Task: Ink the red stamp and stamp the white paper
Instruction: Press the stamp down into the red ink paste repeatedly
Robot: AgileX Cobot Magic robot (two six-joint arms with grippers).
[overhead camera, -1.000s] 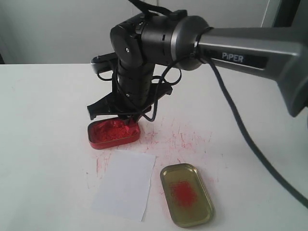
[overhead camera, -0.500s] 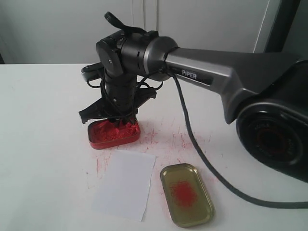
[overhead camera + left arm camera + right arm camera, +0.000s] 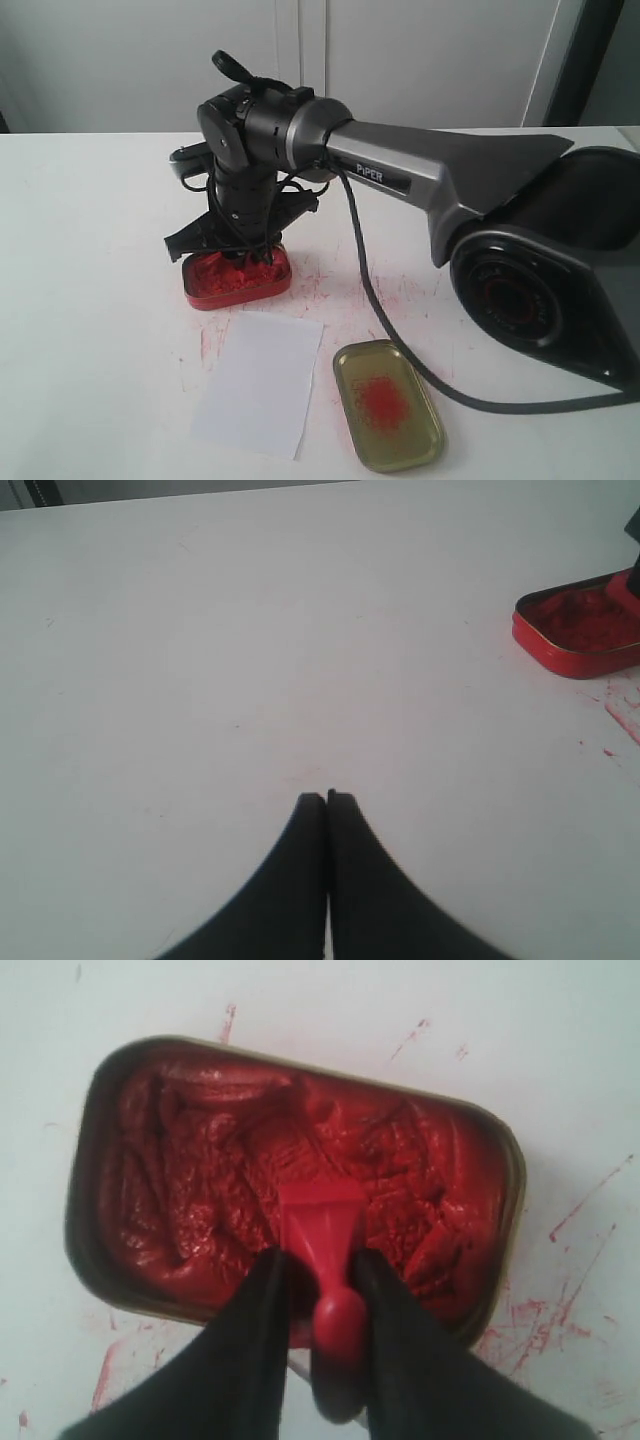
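My right gripper [image 3: 320,1258] is shut on the red stamp [image 3: 320,1225], holding it by its narrow handle. The stamp's flat base points down at the lumpy red paste [image 3: 180,1160] in the red tin [image 3: 512,1195]; I cannot tell whether they touch. In the exterior view the right gripper [image 3: 240,250] stands directly over the tin [image 3: 215,290] and hides the stamp. The white paper [image 3: 262,382] lies flat just in front of the tin. My left gripper [image 3: 327,797] is shut with nothing in it, over bare table, well away from the tin [image 3: 575,662].
A gold tin lid [image 3: 408,442] with a red smear lies to the right of the paper. Red ink streaks [image 3: 380,290] mark the white table around the tin. The right arm's dark forearm [image 3: 430,170] and a cable [image 3: 370,290] cross the table's right side.
The right arm's wrist has shifted a little to the left over the tin and its forearm has swung lower. The grip on the stamp is unchanged.
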